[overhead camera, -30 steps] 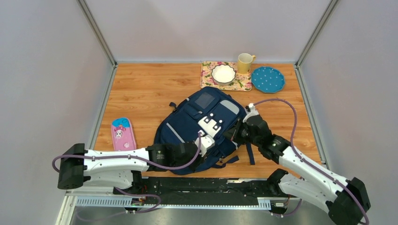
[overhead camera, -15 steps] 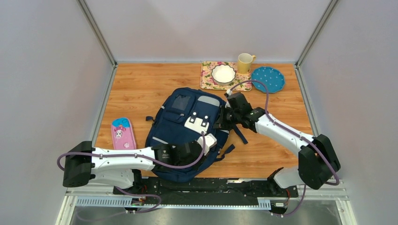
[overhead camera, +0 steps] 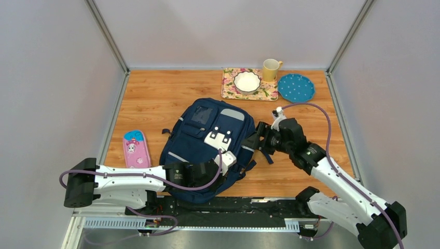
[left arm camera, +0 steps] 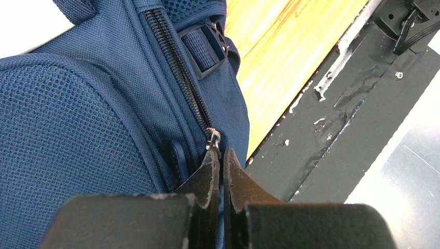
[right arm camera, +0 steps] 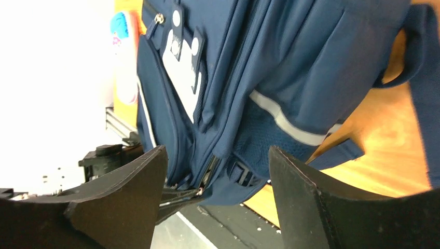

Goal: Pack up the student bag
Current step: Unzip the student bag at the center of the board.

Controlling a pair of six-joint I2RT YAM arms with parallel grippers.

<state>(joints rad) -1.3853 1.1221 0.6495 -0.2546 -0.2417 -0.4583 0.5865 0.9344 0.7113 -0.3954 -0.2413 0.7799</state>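
Observation:
The student bag [overhead camera: 200, 137], a navy backpack with grey stripes and a white patch, lies front up in the middle of the wooden table. My left gripper [overhead camera: 230, 156] is at its near right corner. In the left wrist view this gripper [left arm camera: 220, 154] is shut on the blue tab of the bag's zipper pull [left arm camera: 212, 138], close to the table's front edge. My right gripper [overhead camera: 252, 139] stands open just right of the bag, not touching it. In the right wrist view the right gripper [right arm camera: 215, 155] has wide jaws with nothing between them, and the bag [right arm camera: 290, 62] lies beyond them.
A pink pencil case [overhead camera: 136, 148] lies left of the bag. At the back stand a floral mat with a white bowl [overhead camera: 247, 81], a yellow mug [overhead camera: 270, 69] and a blue dotted plate [overhead camera: 296, 87]. The black base rail [left arm camera: 337, 129] runs along the near edge.
The bag was swung left and turned more upright. The right gripper then let go of the bag's right side, opened and drew back to the right. The left gripper kept its hold.

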